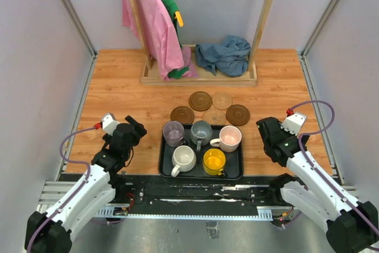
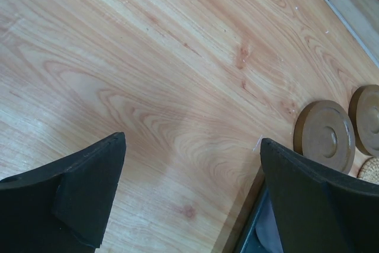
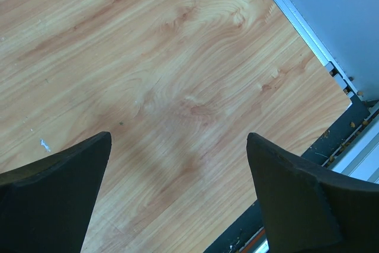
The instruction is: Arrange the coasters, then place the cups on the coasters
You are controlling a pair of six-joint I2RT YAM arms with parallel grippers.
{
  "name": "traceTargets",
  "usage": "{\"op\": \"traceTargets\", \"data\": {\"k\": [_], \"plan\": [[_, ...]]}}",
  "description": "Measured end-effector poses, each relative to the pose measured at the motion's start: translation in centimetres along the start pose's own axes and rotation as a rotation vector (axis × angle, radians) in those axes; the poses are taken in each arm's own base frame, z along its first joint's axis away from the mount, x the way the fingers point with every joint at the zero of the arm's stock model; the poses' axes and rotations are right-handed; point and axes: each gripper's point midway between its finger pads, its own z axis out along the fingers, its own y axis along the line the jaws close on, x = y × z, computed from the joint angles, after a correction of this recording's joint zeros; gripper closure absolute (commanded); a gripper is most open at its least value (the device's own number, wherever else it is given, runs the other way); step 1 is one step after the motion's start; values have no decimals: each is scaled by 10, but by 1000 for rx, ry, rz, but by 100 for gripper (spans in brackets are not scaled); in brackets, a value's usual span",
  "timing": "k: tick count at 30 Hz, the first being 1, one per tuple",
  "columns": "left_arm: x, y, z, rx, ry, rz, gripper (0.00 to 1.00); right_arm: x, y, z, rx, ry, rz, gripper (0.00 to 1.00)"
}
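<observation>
Several coasters lie clustered behind the tray: three dark brown point(image 1: 200, 101) point(image 1: 182, 114) point(image 1: 237, 114) and two tan woven point(image 1: 222, 99) point(image 1: 214, 117). Several cups stand in the black tray point(image 1: 163, 159): purple point(image 1: 173, 133), grey-blue point(image 1: 201, 133), pink point(image 1: 230, 138), cream point(image 1: 183, 159), yellow point(image 1: 214, 161). My left gripper point(image 1: 136, 128) hovers open left of the tray, holding nothing. In the left wrist view the left gripper point(image 2: 192, 140) frames bare wood, with two dark brown coasters point(image 2: 325, 136) point(image 2: 367, 119) at the right. My right gripper point(image 1: 265, 130) is open right of the tray. The right wrist view shows only bare table between the right gripper's point(image 3: 179, 137) fingers.
A wooden clothes rack point(image 1: 198, 78) stands at the back with pink and green garments point(image 1: 155, 25) hanging and a blue cloth point(image 1: 225, 55) heaped on its base. Grey walls close both sides. The table's edge and metal rail point(image 3: 349, 146) lie close to the right gripper.
</observation>
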Motion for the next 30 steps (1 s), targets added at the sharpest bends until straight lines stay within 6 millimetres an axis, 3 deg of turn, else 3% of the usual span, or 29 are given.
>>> {"op": "traceTargets", "data": {"k": [17,30], "plan": [[2,1,1,-4,5,8,0,-3,0,-1,5,2,5,2],[1,-18,5,87,0,49,0,-5,6,-1,8,17,-15,2]]}}
